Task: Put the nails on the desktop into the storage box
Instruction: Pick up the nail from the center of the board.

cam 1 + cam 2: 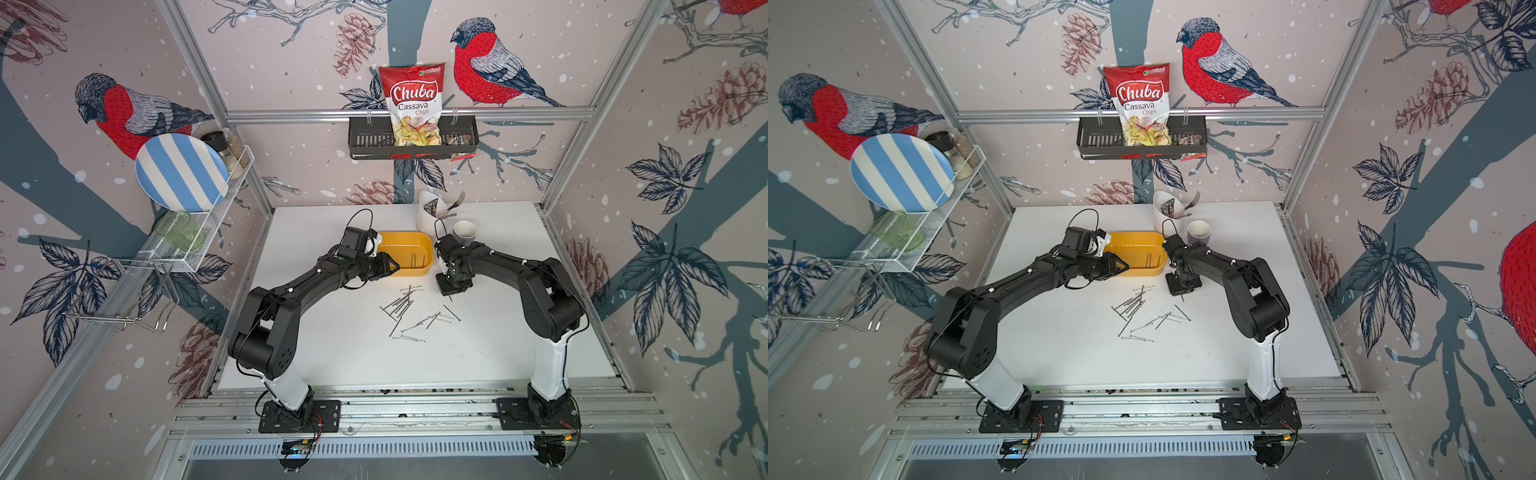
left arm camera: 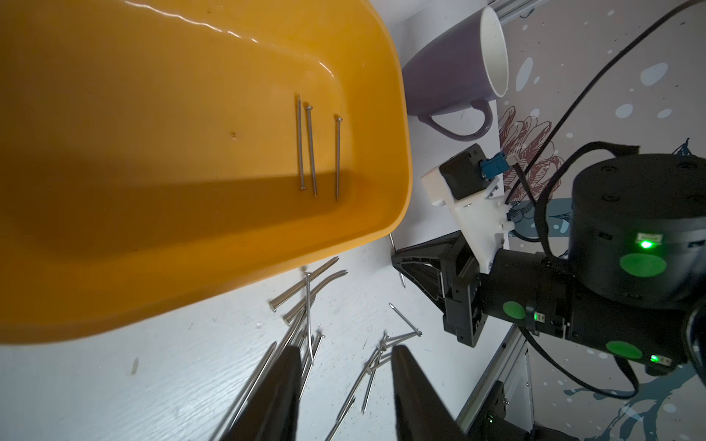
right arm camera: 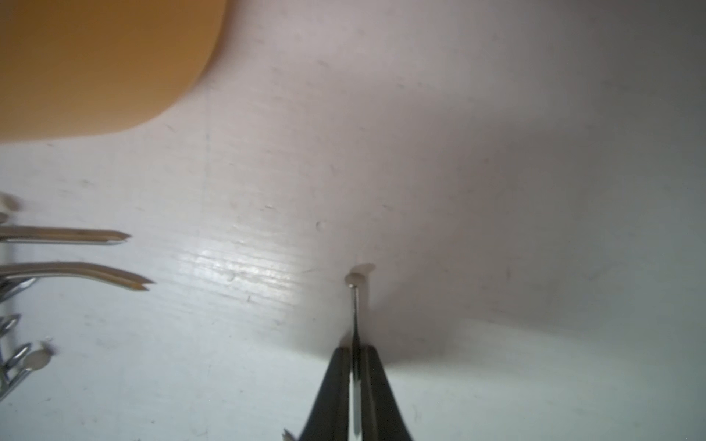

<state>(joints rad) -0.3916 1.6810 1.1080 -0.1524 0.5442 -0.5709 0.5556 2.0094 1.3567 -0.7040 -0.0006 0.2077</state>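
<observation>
Left end effector (image 1: 388,266) is part open and empty, at the box's near-left rim. Box (image 1: 409,243) holds three nails (image 2: 311,149). The heap (image 1: 401,307) lies on the tabletop (image 1: 332,353) just in front of the box. Right end effector (image 3: 355,366), off the box's near-right corner, is pinched shut on one nail (image 3: 355,305).

Step, as judged: pick made. Next — lift, carry over the rim, release.

Unclear — whether the nail's head is off the tabletop; heap count, since the nails overlap.

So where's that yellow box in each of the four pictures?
Top view: storage box on the desktop, behind the loose nails.
Top view: storage box, same place.
Left wrist: storage box fills the upper left of the picture, three nails inside.
Right wrist: storage box a blurred orange corner, apart from the held nail.
Shared landmark: the loose nails beside it.
</observation>
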